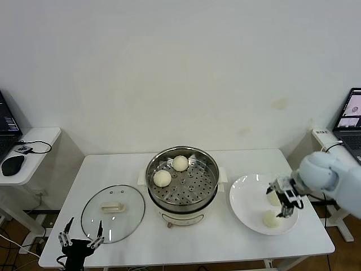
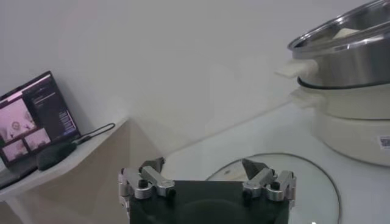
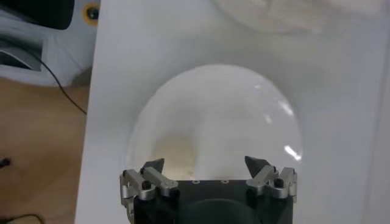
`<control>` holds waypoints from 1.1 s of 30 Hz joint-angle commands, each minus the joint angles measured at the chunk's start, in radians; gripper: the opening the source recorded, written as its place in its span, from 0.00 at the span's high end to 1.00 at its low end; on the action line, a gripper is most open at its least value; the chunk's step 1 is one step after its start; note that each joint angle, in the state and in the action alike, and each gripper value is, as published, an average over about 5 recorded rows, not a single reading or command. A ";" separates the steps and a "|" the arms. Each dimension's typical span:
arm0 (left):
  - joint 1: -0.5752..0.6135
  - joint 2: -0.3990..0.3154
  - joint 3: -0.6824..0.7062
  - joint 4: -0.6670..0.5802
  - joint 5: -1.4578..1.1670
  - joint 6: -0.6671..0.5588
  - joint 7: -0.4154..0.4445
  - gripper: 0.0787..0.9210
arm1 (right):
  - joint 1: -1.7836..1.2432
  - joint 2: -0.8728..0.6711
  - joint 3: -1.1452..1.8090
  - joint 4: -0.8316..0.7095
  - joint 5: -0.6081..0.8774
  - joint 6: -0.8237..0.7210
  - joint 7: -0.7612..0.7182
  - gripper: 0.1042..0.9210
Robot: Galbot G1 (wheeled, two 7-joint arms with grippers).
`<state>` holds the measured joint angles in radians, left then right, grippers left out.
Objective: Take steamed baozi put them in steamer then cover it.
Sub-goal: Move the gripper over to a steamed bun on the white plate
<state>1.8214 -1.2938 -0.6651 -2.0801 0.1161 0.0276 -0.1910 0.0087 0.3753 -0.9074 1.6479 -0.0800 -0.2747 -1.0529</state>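
Four steamed baozi: two [image 1: 180, 163] [image 1: 162, 178] lie in the steamer [image 1: 210, 192], well to the left of the right gripper [image 1: 285, 199], and two on the white plate [image 1: 245, 197], one [image 1: 272, 219] just below that gripper and one [image 1: 274, 197] partly hidden behind it. The right gripper hovers over the plate, jaws spread and empty. One cover [image 1: 113, 213] lies flat on the bench [image 1: 225, 240], just beyond the left gripper [image 1: 82, 236], which is parked at the bench's near edge, jaws apart.

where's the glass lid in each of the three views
Head view: the glass lid lies flat on the table, on the robot's left of the steamer, just ahead of the open left hand.
Left wrist view: lid just beyond the hand.
Right wrist view: not in it.
Shared landmark in the first two: the steamer.
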 commanded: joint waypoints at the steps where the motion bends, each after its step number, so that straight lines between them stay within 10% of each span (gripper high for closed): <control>1: 0.002 -0.001 -0.002 0.001 0.000 0.000 0.000 0.12 | -0.206 0.015 0.129 -0.062 -0.068 0.021 0.018 0.12; 33: -0.004 -0.008 -0.007 0.010 0.004 0.000 0.000 0.12 | -0.229 0.137 0.165 -0.207 -0.082 0.021 0.021 0.26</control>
<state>1.8168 -1.3017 -0.6714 -2.0694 0.1194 0.0273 -0.1915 -0.2096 0.4971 -0.7490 1.4555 -0.1610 -0.2525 -1.0255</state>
